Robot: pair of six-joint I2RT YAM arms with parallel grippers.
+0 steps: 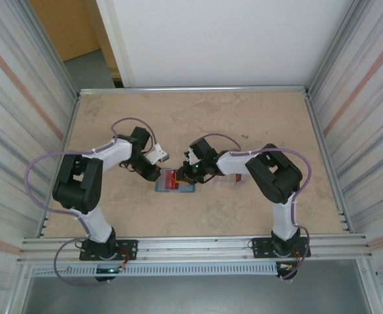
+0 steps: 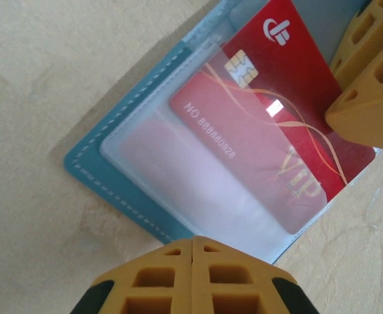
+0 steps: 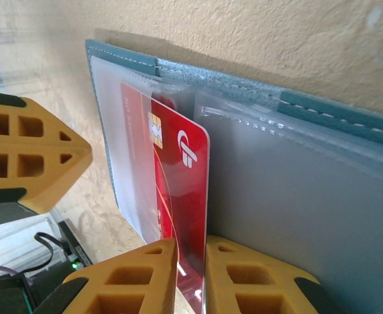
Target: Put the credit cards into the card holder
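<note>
The card holder [image 2: 80, 163] was teal-blue with pale stitching along its edge and frosted clear sleeves, the credit card [image 2: 296, 98] glossy red with a white logo, gold chip, pale digits and golden swirls, and the table [image 2: 34, 65] mottled beige

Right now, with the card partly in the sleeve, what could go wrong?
1. The right gripper pinches the card by one edge, so a push may tilt it and jam a corner in the sleeve.
2. The wallet lies open on the table, with the shut left gripper only at its edge; it might slide.
</note>
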